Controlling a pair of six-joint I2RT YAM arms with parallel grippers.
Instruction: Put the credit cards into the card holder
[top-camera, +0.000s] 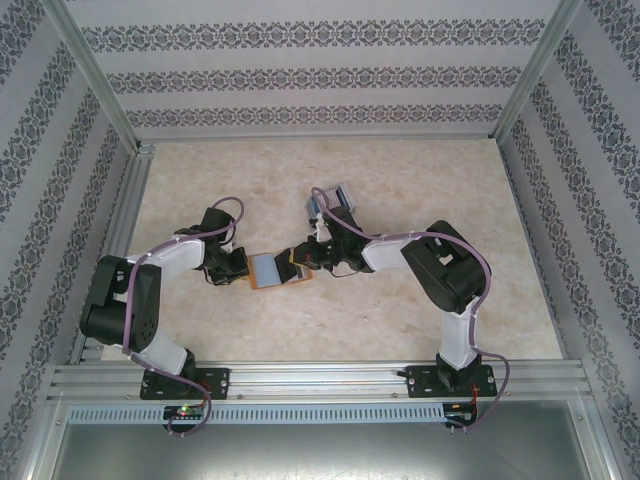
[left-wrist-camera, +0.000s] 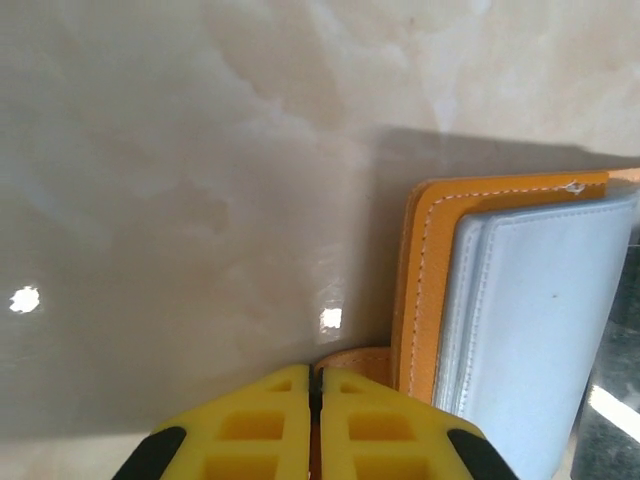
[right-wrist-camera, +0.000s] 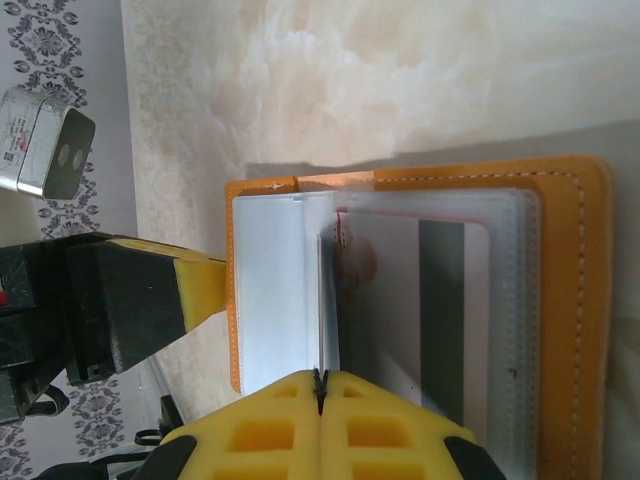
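Orange card holder's tab sits in left pincer.

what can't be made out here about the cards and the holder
- Top external: card holder, too small to count its cards.
- Right wrist: thin sheet in the shut right gripper, seen edge-on; card or sleeve unclear.
- Left wrist: the shut left gripper hides whether it pinches the holder's tab.
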